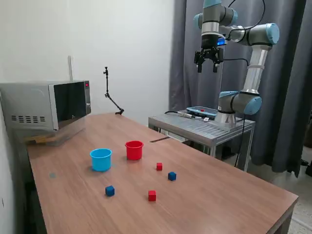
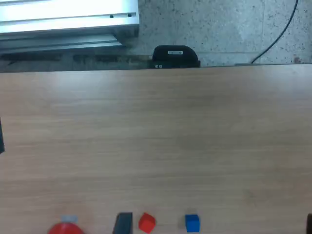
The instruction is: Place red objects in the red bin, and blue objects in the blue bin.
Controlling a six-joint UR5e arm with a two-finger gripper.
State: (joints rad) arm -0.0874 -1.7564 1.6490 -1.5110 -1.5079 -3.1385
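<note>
Red bin [image 2: 66,228] half cut off

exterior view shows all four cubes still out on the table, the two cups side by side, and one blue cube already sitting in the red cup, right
Not quite: no cube is in the red cup. The exterior view shows both blue cubes and both red cubes on the table, with the light blue cup beside the red one.

No legible text, labels or numbers anywhere.
</note>
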